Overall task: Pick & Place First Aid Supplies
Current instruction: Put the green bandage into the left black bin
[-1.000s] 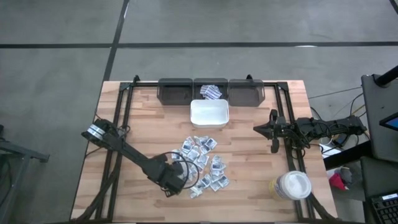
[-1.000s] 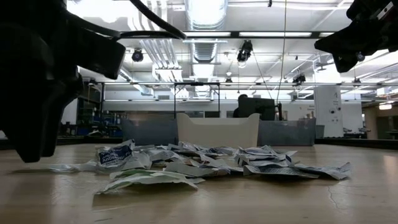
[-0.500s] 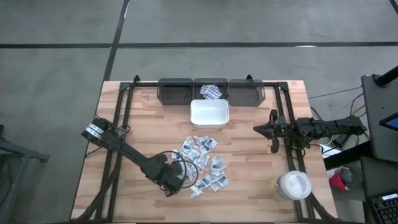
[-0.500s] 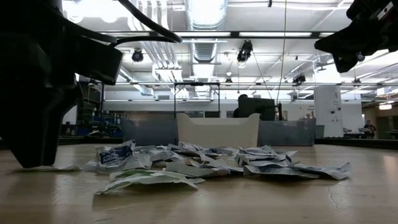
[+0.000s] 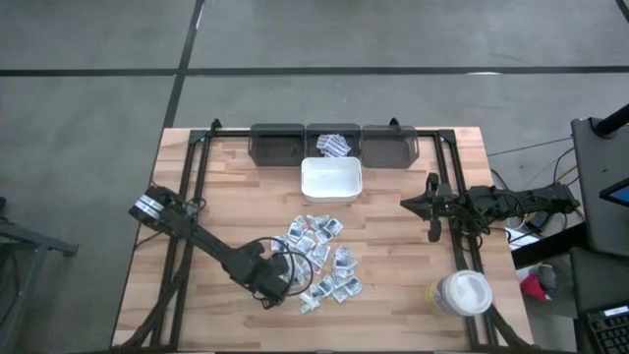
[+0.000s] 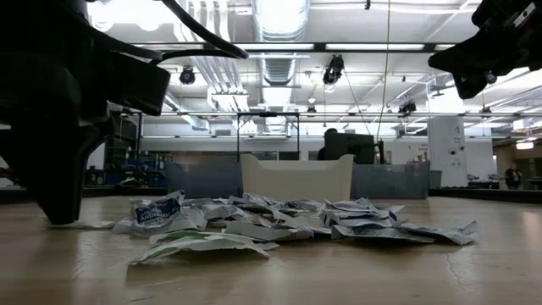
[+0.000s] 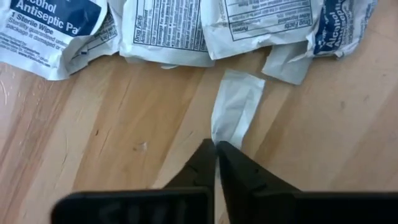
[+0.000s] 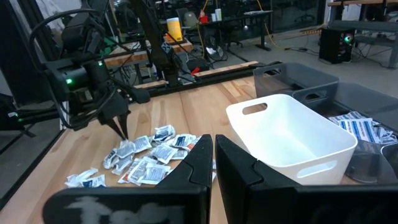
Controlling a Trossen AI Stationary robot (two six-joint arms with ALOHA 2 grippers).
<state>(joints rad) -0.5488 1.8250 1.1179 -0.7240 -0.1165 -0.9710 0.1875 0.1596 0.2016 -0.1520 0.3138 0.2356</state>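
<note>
The left hand (image 7: 216, 144) is shown clamped on the end of a small white sachet (image 7: 235, 109) lying on the worktop (image 5: 226, 206) beside the sachet pile (image 5: 319, 258). The right hand (image 5: 429, 208), fingers together, is held apart from the pile, empty.

The narrow white sachet (image 7: 233, 112) vanishes at its near end between the left gripper (image 7: 216, 149) jaws, and the printed sachets (image 7: 165, 31) beyond it are cut off by the picture's edge.
</note>
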